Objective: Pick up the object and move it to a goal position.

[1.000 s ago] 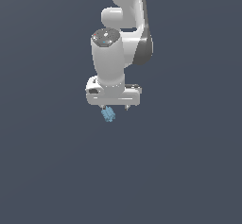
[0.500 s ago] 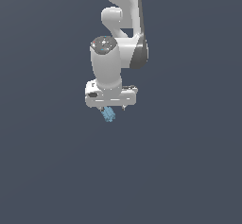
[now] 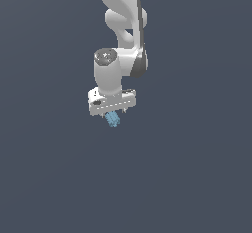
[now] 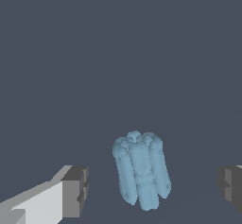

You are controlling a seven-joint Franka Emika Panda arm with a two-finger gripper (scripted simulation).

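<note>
Light-blue object (image 4: 141,175), a lumpy bundle of faceted ribs, sits between the two fingers (image 4: 75,192) of the hand (image 4: 151,190) in the wrist view, with clear grey gaps on both sides: the dark pads are spread wide and neither touches it. So the hand is apart, not clamped on anything.

In the exterior view the same chunk (image 3: 113,120) shows just under the white hand (image 3: 112,110), directly below the arm's (image 3: 120,40) wrist. The ground around it is one flat grey, so whether the object rests on a surface or how near the fingers are to that surface cannot be told; no edge or corner of a tabletop shows.

The placing makes sense as a pre-grasp: the hand is centred over the object with fingers straddling it, wide enough to pass its ribs. Judging by this, the pick is not yet done, and closing comes next. No goal marker is visible in either view.
</note>
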